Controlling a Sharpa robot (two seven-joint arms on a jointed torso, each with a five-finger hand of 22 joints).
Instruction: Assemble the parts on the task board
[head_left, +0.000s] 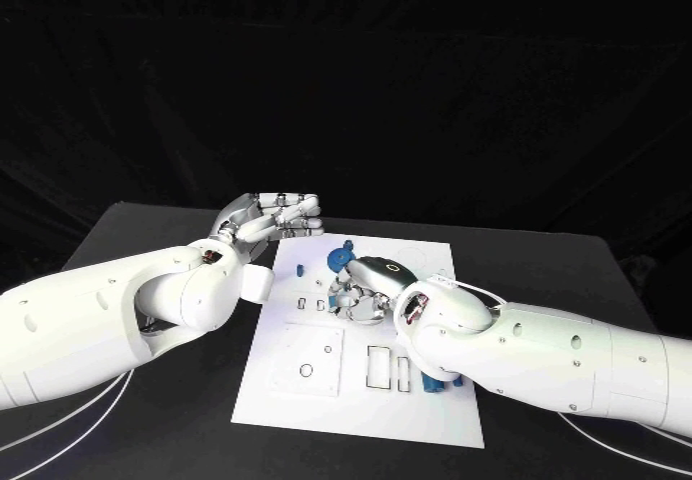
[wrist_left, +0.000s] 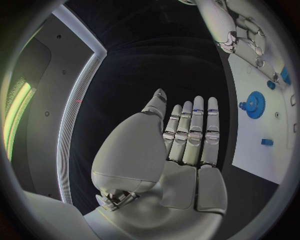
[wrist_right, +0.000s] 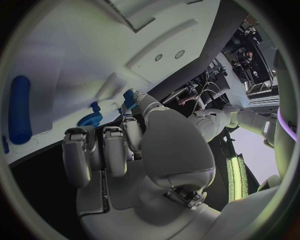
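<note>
Left hand (head_left: 274, 217) sat at 11 o'clock, fingers straight and together, palm flat, holding nothing. Right hand (head_left: 364, 290) sat near centre, fingers curled down, a small blue part (wrist_right: 129, 98) pinched at its fingertips.

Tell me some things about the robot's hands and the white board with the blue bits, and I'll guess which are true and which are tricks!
1. The left hand holds a blue gear. False: its fingers are straight and it holds nothing.
2. A blue gear lies on the white task board. True.
3. The right hand is over the task board. True.
4. The left hand rests in the middle of the board. False: it is at the board's far left corner, over the black table.
5. The right hand pinches a small blue part at its fingertips. True, as far as the right wrist view shows.
</note>
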